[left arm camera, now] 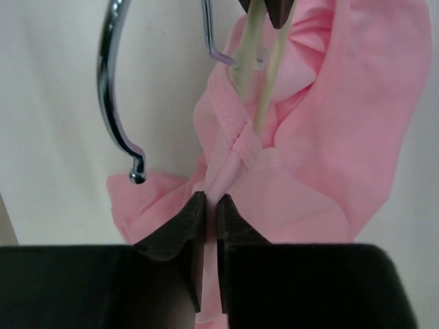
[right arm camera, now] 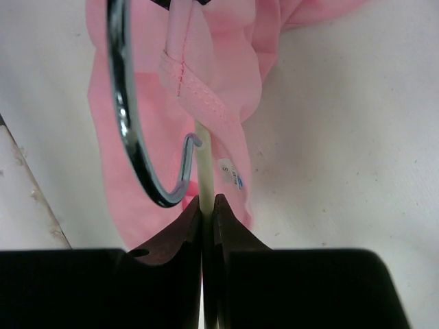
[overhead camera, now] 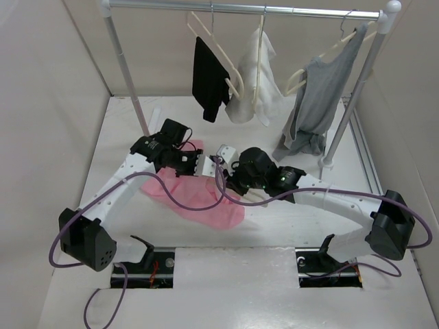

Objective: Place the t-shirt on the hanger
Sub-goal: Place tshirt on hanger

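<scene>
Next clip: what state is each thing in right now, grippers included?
left gripper: shut on the t-shirt collar.
right gripper: shut on the hanger bar.
t-shirt: crumpled on the table, collar bunched around the hanger.
hanger: off the rail, held, hook free.
black garment: hanging on the rail.
white garment: hanging on the rail.
grey top: hanging on the rail.

We see a plain light pink shirt (left arm camera: 329,137), its seam stitching pink too, with a small white tag (right arm camera: 230,171). The hanger (left arm camera: 273,68) is cream, its hook (left arm camera: 110,89) shiny silver. Our left gripper (left arm camera: 211,202) and right gripper (right arm camera: 208,202) are black, the cables (overhead camera: 86,315) purple, the table (overhead camera: 288,226) white. Behind hang a black garment (overhead camera: 209,79), a white garment (overhead camera: 257,89) and a grey top (overhead camera: 319,96).
</scene>
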Robot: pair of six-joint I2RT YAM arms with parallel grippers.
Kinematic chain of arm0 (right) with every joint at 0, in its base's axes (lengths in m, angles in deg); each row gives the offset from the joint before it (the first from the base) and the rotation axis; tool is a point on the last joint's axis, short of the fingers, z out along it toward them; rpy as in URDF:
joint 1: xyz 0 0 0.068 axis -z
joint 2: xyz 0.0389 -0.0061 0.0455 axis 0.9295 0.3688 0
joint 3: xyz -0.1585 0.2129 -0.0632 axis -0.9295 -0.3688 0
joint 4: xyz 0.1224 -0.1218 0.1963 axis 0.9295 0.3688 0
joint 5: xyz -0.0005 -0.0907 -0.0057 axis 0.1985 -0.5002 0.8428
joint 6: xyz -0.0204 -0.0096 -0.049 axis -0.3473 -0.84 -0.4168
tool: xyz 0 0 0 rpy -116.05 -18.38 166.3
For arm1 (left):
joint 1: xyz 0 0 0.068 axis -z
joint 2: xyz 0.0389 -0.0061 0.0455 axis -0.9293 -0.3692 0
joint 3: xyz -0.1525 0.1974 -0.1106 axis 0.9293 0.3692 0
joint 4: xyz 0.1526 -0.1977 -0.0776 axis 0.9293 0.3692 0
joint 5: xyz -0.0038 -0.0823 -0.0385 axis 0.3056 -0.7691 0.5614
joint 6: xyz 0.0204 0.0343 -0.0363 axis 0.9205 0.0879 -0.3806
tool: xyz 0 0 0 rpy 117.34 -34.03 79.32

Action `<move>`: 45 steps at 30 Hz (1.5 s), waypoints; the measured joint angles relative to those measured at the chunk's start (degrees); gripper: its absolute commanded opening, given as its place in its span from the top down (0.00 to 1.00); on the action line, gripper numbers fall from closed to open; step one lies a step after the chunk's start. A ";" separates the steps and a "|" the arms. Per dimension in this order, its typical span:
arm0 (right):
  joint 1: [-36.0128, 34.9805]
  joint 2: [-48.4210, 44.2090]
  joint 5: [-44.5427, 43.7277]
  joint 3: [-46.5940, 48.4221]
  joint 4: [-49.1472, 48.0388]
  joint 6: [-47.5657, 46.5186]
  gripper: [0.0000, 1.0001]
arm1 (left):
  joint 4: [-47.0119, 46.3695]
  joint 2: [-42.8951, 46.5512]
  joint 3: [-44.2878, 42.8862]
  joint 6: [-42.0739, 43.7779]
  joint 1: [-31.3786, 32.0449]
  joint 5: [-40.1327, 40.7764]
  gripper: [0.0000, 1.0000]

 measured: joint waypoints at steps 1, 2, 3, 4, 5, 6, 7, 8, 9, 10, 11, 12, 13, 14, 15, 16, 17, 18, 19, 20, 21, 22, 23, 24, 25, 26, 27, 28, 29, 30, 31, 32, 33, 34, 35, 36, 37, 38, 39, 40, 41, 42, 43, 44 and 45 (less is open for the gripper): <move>0.00 0.00 -0.04 0.00 0.24 -0.11 1.00 | 0.20 -0.20 0.00 0.09 0.00 -0.26 1.00; 0.00 0.00 0.00 0.00 0.37 -0.24 1.00 | 0.37 -0.15 0.09 0.17 -0.02 -0.39 1.00; -0.02 0.00 0.02 0.00 0.42 -0.42 1.00 | 0.35 0.09 0.24 0.17 -0.02 -0.39 1.00; -0.04 0.00 0.04 0.00 0.42 -0.74 1.00 | 0.24 0.42 0.55 0.13 -0.02 -0.37 1.00; -0.11 0.00 0.07 0.00 0.42 -1.07 1.00 | 0.17 0.83 0.85 0.11 -0.02 -0.31 0.99; -0.20 0.00 0.09 0.00 0.42 -1.42 1.00 | 0.26 1.31 1.09 0.09 -0.02 -0.26 0.83; -0.28 0.00 0.28 0.00 0.31 -1.70 1.00 | 0.24 1.81 1.33 0.07 -0.02 -0.13 0.63; -0.37 0.00 0.48 0.00 0.15 -1.90 1.00 | 0.17 2.32 1.53 0.04 0.00 0.13 0.55; -0.59 0.00 0.37 0.04 -0.04 -2.23 1.00 | 0.46 2.80 1.64 -0.22 -0.02 0.46 0.48; -0.66 0.00 0.33 0.13 -0.17 -2.51 1.00 | 0.59 3.21 1.68 -0.33 -0.04 0.68 0.45; -0.76 0.00 0.33 0.22 -0.44 -2.75 1.00 | 0.74 3.63 1.68 -0.39 -0.15 0.72 0.42; -0.87 0.00 0.28 0.24 -0.92 -2.89 1.00 | 0.85 3.93 1.66 -0.42 -0.57 0.61 0.40; -0.96 0.00 0.31 0.26 -1.42 -2.97 1.00 | 1.01 4.20 1.57 -0.35 -1.20 0.07 0.33; -1.07 0.00 0.35 0.31 -2.01 -3.06 1.00 | 1.36 4.44 1.38 -0.26 -2.05 -0.50 0.33; -1.09 0.00 0.35 0.35 -2.49 -3.04 1.00 | 1.70 4.61 1.18 -0.04 -3.30 -0.90 0.30; -1.11 -0.02 0.42 0.52 -2.99 -3.26 1.00 | 1.95 4.72 1.07 0.22 -4.24 -1.14 0.30; -1.16 -0.02 0.46 0.61 -3.15 -3.32 1.00 | 1.95 4.76 0.85 0.44 -5.44 -1.11 0.30; -1.25 -0.13 0.63 0.66 -3.43 -3.61 1.00 | 1.90 4.76 0.81 0.81 -6.12 -1.07 0.30; -1.29 -0.26 0.85 0.68 -3.58 -3.78 1.00 | 1.99 4.66 0.81 1.14 -6.40 -1.07 0.29; -1.29 -0.48 1.01 0.68 -3.61 -3.96 1.00 | 2.12 4.42 0.81 1.49 -6.40 -1.16 0.27; -1.31 -0.72 1.11 0.68 -3.63 -4.07 1.00 | 2.32 3.98 0.76 1.77 -6.38 -1.36 0.24; -1.31 -1.03 1.16 0.68 -3.65 -4.17 1.00 | 2.51 3.26 0.66 2.08 -6.23 -1.42 0.24; -1.31 -1.31 1.16 0.68 -3.65 -4.26 1.00 | 2.60 2.36 0.59 2.03 -5.86 -1.46 0.24; -1.31 -1.60 1.25 0.70 -3.69 -4.35 1.00 | 2.49 1.40 0.55 1.92 -5.40 -1.44 0.24; -1.31 -1.84 1.29 0.70 -3.63 -4.35 1.00 | 2.27 0.52 0.55 1.60 -4.79 -1.77 0.27; -1.25 -1.99 1.29 0.70 -3.48 -4.39 1.00 | 2.05 -0.15 0.52 1.11 -4.04 -1.95 0.34; -1.22 -2.12 1.22 0.70 -3.34 -4.50 1.00 | 1.92 -0.63 0.52 0.61 -3.37 -2.03 0.44; -1.20 -2.29 1.05 0.70 -3.19 -4.59 1.00 | 1.66 -0.96 0.48 0.09 -2.80 -2.05 0.55; -1.20 -2.51 0.90 0.70 -3.06 -4.68 1.00 | 1.53 -1.18 0.48 -0.35 -2.36 -2.08 0.67; -1.20 -2.75 0.72 0.70 -2.86 -4.74 1.00 | 1.53 -1.25 0.44 -0.68 -2.08 -2.14 0.89; -1.16 -2.95 0.70 0.70 -2.58 -4.76 1.00 | 1.46 -1.27 0.37 -0.96 -1.99 -2.19 0.97; -1.16 -3.04 0.63 0.70 -2.43 -5.27 1.00 | 1.70 -1.29 0.20 -0.55 -1.99 -2.23 1.00; -1.18 -3.08 0.37 0.68 -2.49 -5.95 1.00 | 2.34 -1.27 0.02 -0.37 -2.10 -2.36 1.00; -1.16 -3.08 0.31 0.68 -2.54 -6.36 1.00 | 2.95 -1.22 -0.07 -0.22 -2.51 -2.54 1.00; -1.16 -3.08 0.11 0.68 -2.54 -6.25 0.99 | 3.23 -1.20 -0.15 -0.07 -2.73 -2.71 1.00; -1.22 -3.08 -0.11 0.68 -2.67 -6.03 0.90 | 3.30 -1.05 -0.15 -0.07 -2.91 -2.86 1.00; -1.22 -3.08 -0.17 0.68 -2.95 -5.84 0.58 | 3.30 -0.83 -0.17 -0.22 -3.08 -2.91 1.00; -1.22 -3.08 -0.48 0.68 -3.30 -5.14 0.41 | 3.41 -0.46 -0.17 -0.94 -3.26 -2.86 1.00; -1.14 -3.08 -1.46 0.72 -4.02 -4.35 0.32 | 3.80 0.00 -0.15 -2.27 -3.54 -2.45 1.00; -0.98 -3.10 -2.10 0.76 -4.28 -3.34 0.20 | 3.58 0.42 -0.13 -3.87 -3.87 -1.11 1.00; -0.39 -3.17 -3.08 1.29 -4.42 -2.40 0.16 | 3.30 1.05 0.00 -4.74 -4.37 -0.55 1.00; -0.20 -3.39 -4.59 1.73 -4.28 -1.20 0.10 | 2.21 1.95 0.66 -6.51 -4.87 0.52 1.00; 0.00 -3.96 -6.54 2.10 -4.17 0.68 0.04 | 1.25 2.99 1.64 -8.24 -5.35 1.51 1.00; 0.09 -5.01 -8.46 2.19 -3.96 2.60 0.03 | 0.28 4.24 2.99 -9.90 -5.66 2.23 1.00; 0.17 -6.58 -10.86 2.19 -3.34 4.96 0.00 | -0.55 5.55 4.48 -11.65 -6.01 3.04 1.00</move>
